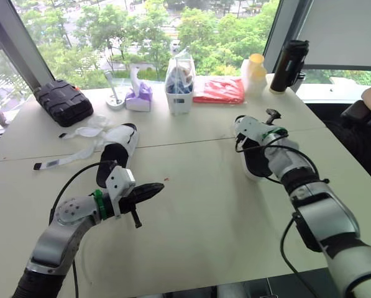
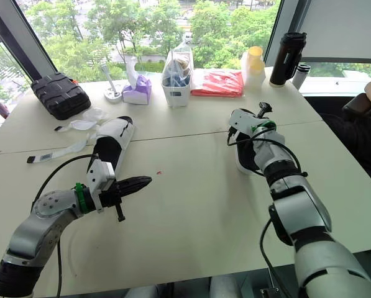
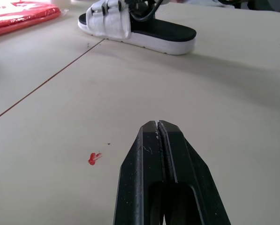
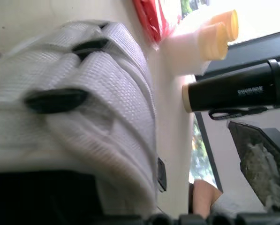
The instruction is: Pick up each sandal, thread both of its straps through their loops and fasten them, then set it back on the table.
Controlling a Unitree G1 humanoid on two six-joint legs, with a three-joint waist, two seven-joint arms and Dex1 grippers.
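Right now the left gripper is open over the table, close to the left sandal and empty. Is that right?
Not quite. The left gripper is shut, not open: the left wrist view shows its two fingers pressed together. The rest holds: it is empty, over the table, close to the left sandal.

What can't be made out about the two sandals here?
- Right sandal: in the eye views, the right gripper covers its straps.
- Left wrist view: the same sandal's strap tops run off the picture's edge.
- Left sandal: in the eye views, its heel sits behind the left gripper's mount.
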